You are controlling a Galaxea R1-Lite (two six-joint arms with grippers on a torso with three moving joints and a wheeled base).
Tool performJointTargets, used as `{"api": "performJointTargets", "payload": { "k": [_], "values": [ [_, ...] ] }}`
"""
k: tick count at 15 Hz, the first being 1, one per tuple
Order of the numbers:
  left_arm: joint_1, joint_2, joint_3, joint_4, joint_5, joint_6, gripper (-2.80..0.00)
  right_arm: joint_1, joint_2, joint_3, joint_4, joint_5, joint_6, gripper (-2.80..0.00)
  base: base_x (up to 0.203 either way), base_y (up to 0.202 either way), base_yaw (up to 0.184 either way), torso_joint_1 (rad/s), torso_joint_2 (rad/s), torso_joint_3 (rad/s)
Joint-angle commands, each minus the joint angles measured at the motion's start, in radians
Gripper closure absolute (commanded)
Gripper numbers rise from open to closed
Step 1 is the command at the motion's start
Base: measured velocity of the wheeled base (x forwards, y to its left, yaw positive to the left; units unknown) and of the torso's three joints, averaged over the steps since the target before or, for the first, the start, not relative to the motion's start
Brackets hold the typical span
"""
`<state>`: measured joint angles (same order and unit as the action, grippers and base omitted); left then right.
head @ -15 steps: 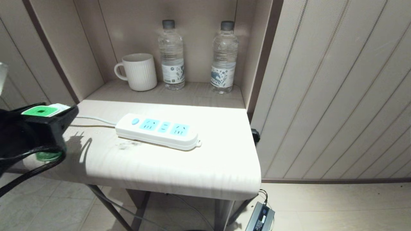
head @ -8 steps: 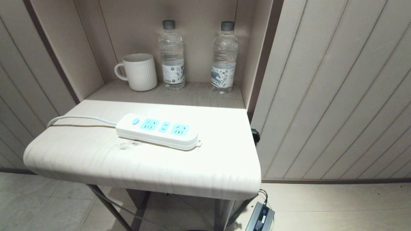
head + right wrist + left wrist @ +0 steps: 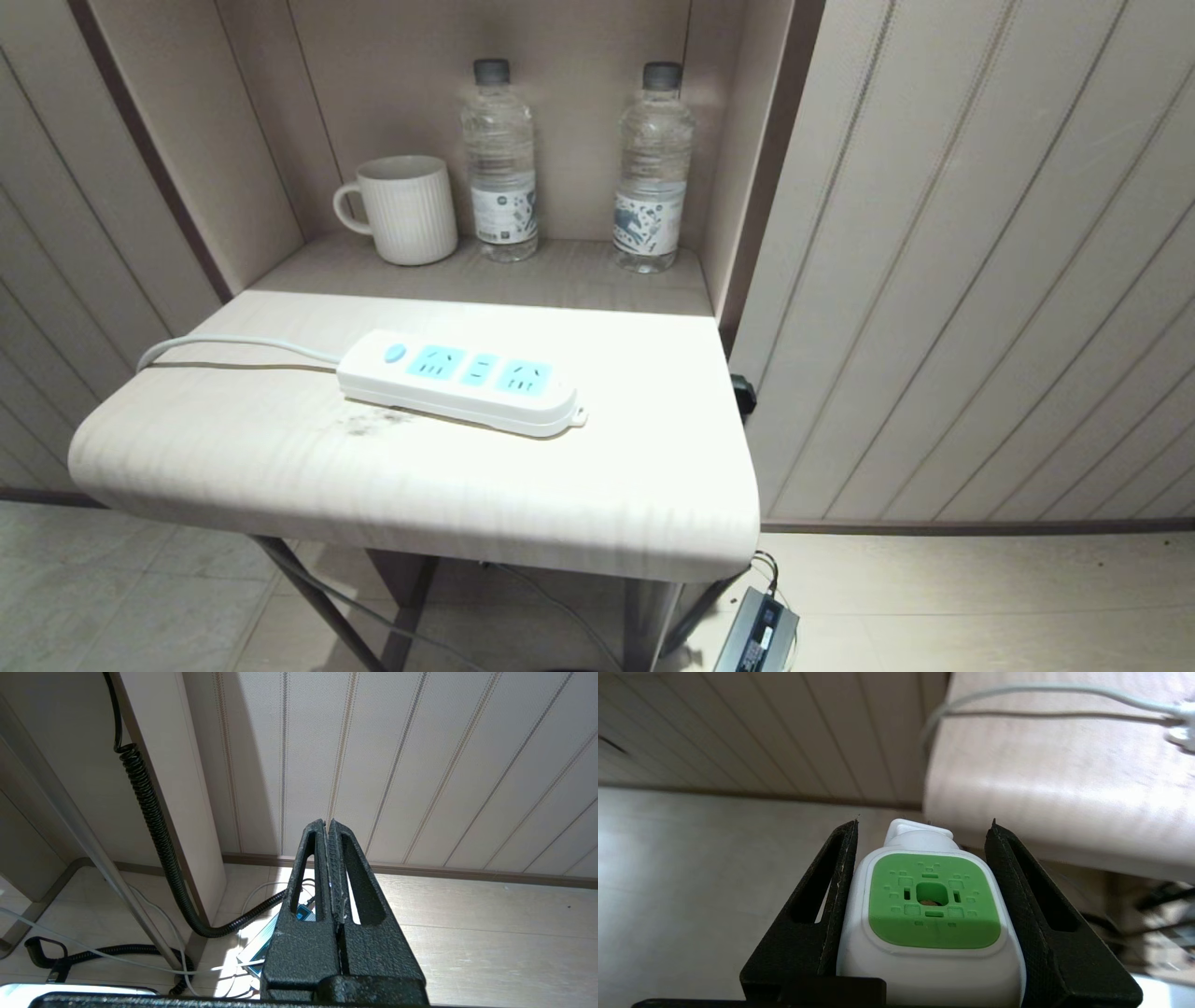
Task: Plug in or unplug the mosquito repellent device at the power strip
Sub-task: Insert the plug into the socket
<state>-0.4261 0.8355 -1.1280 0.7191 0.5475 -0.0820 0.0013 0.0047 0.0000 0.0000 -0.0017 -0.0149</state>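
The long white plastic power strip (image 3: 460,382) with three light-blue socket faces and a round blue button lies on the pale wood-grain table (image 3: 420,485), all of its sockets bare. Its white cord (image 3: 233,343) runs from the button end across the tabletop to the table's edge. Beyond the power strip, in the recess behind the table, stand a ribbed white ceramic mug (image 3: 403,209) and two clear plastic water bottles (image 3: 499,159) with grey caps.

The small white mosquito repellent device (image 3: 927,924) with its rounded green top face is away from the power strip, off the side of the table near where the cord goes over the edge. The left gripper (image 3: 923,828) clamps it, one black finger pressed against each flank of the white body.

The right gripper (image 3: 326,823) hangs low beside the panelled wall, above the pale floor, with its black fingers pressed together and nothing between them. A black coiled cable (image 3: 154,826) hangs next to it.
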Motion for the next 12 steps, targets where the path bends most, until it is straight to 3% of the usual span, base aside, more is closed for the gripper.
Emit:
{"api": "performJointTargets", "payload": {
  "k": [1,3,7,8,12],
  "values": [
    [-0.039,0.102,-0.123,0.190,-0.042,-0.133,0.00,0.000,0.000,0.000,0.000,0.000,0.000,0.00,0.000,0.000,0.000,0.000,0.00,0.000],
    [-0.059,0.187,-0.275,0.382,-0.141,-0.224,0.00,0.000,0.000,0.000,0.000,0.000,0.000,0.00,0.000,0.000,0.000,0.000,0.00,0.000],
    [-0.068,0.349,-0.551,0.720,-0.326,-0.270,0.00,0.000,0.000,0.000,0.000,0.000,0.000,0.00,0.000,0.000,0.000,0.000,0.00,0.000],
    [-0.069,0.380,-0.582,0.759,-0.370,-0.272,0.00,0.000,0.000,0.000,0.000,0.000,0.000,0.00,0.000,0.000,0.000,0.000,0.00,0.000],
    [-0.101,0.458,-0.658,0.775,-0.389,-0.268,0.00,0.000,0.000,0.000,0.000,0.000,0.000,0.00,0.000,0.000,0.000,0.000,0.00,0.000]
  ]
}}
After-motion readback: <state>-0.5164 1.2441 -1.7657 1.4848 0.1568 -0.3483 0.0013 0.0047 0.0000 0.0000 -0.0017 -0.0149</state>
